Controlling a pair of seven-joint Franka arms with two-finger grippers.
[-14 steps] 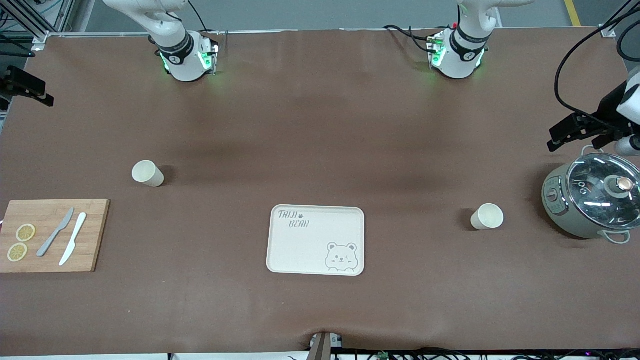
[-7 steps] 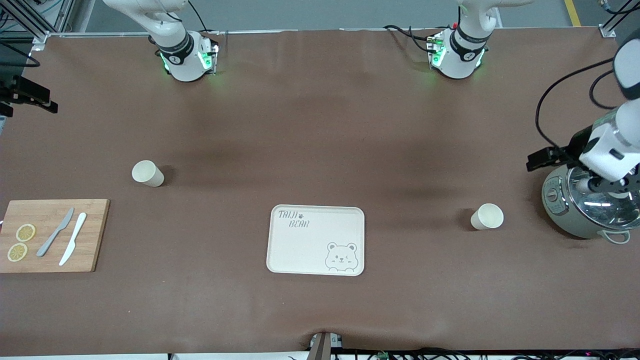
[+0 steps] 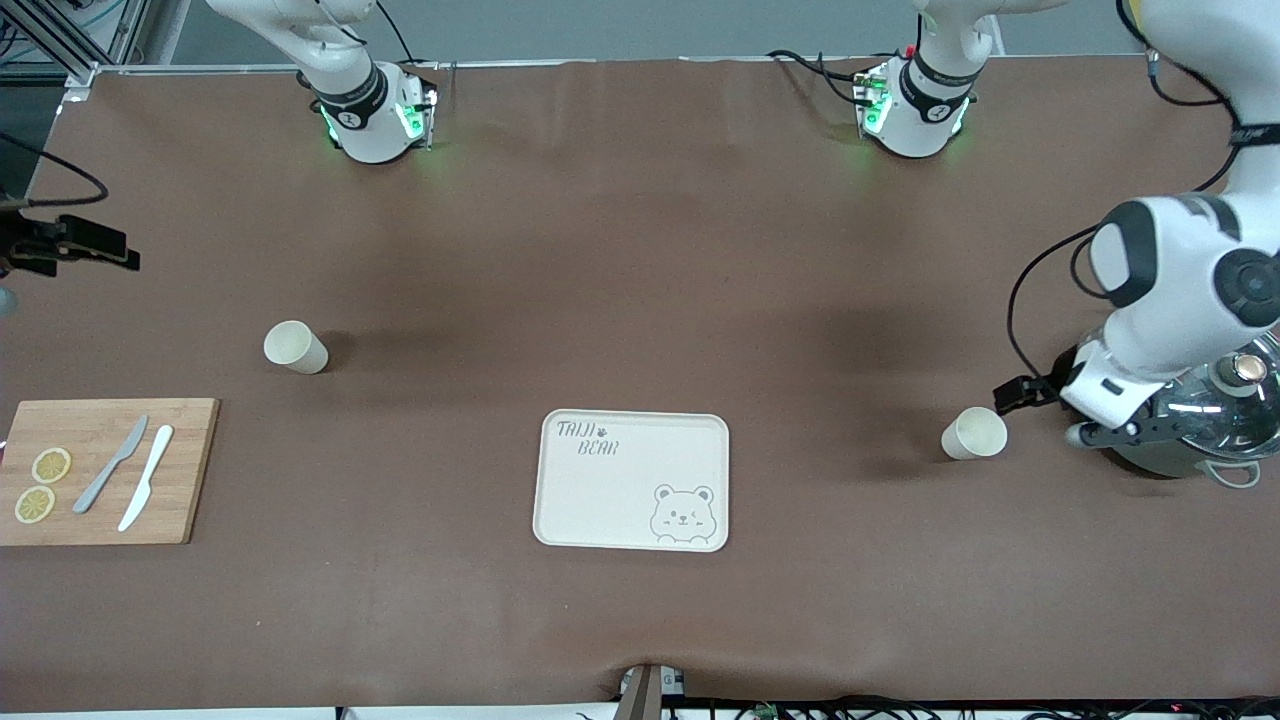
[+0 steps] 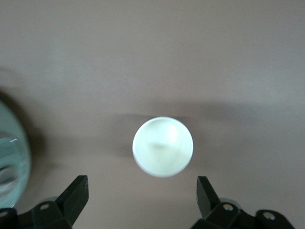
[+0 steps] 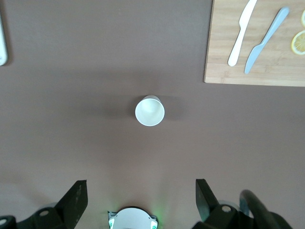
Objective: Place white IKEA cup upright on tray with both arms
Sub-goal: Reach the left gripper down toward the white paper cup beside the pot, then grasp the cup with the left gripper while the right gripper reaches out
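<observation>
Left gripper, jaws wide and empty, had swung in above the white cup standing beside the tray, readying a grasp, while the open right gripper descended, still high.

You are looking at two big white arms with rounded, glossy shells. Each base is wearing a black band with a small white mark and is glowing green at its sides; the right arm's base is carrying a bare metal bracket, the left arm's base a cluster of black cables with a touch of red. The left arm is showing black joint sections, a round dark cap on its elbow and a thin black cable looping beside it. In both wrist views you are seeing matte black angular fingers, with small round screws showing in the black mounts beneath them
</observation>
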